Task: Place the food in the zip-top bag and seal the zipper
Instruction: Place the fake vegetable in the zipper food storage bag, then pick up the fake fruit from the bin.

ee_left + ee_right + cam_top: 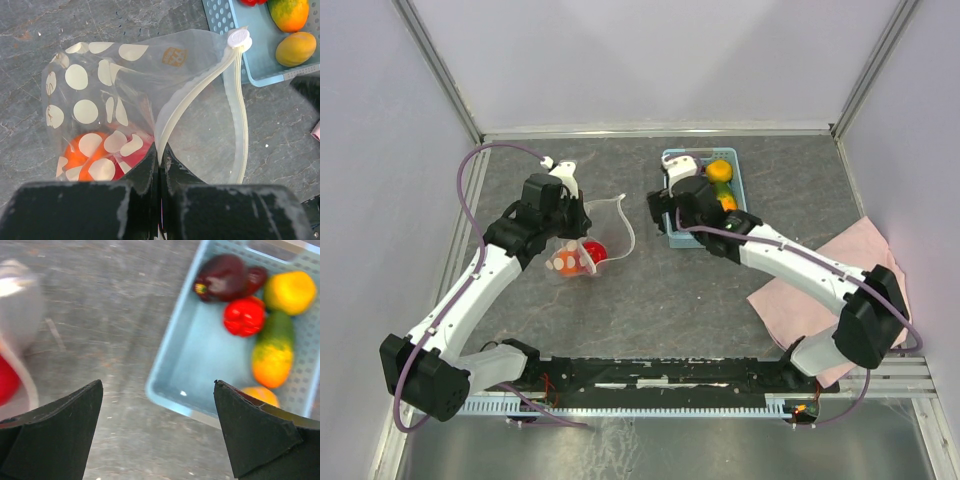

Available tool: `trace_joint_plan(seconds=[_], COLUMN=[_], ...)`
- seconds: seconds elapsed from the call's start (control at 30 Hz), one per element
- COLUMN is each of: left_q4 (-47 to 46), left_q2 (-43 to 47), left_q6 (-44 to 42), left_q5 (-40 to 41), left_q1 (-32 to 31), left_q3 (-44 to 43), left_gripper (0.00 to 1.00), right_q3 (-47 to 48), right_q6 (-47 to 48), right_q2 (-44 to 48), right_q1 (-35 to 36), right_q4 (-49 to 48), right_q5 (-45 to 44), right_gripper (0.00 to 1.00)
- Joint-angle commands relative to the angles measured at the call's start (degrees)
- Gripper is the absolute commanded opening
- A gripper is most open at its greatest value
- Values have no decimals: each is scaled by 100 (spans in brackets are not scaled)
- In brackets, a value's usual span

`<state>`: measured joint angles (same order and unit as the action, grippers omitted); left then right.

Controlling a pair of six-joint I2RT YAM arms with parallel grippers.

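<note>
The polka-dot zip-top bag lies open at centre left, holding an orange fruit and a red one. My left gripper is shut on the bag's zipper strip, whose white slider sits at the far end. My right gripper is open and empty above the basket's left corner. Still in the basket are a dark purple eggplant, a red pepper, a yellow fruit, a green-orange fruit and an orange one.
The light blue basket stands at the back centre, right of the bag. A pink cloth lies at the right, under the right arm. Grey walls enclose the table on three sides.
</note>
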<state>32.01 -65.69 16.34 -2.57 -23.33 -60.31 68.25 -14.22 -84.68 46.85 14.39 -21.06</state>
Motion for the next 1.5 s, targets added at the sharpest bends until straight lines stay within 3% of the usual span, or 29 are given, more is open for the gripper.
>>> trace_joint_plan(seconds=[0.0, 0.6, 1.0, 1.47], left_q4=[-182, -174, -170, -169], left_q2=[65, 71, 56, 39], left_q6=[23, 23, 10, 11], left_q5=[116, 142, 172, 130], left_q1=[-11, -13, -7, -6], left_q3=[-77, -77, -77, -78], left_gripper=[3, 3, 3, 3], right_q3=[245, 1011, 1785, 2031], right_q6=[208, 1206, 1435, 1215], right_q2=[-68, -1768, -2922, -3474], right_q1=[-569, -1975, -2296, -2487], right_q4=[431, 358, 491, 881], right_q5=[-304, -948, -536, -318], right_gripper=[100, 95, 80, 67])
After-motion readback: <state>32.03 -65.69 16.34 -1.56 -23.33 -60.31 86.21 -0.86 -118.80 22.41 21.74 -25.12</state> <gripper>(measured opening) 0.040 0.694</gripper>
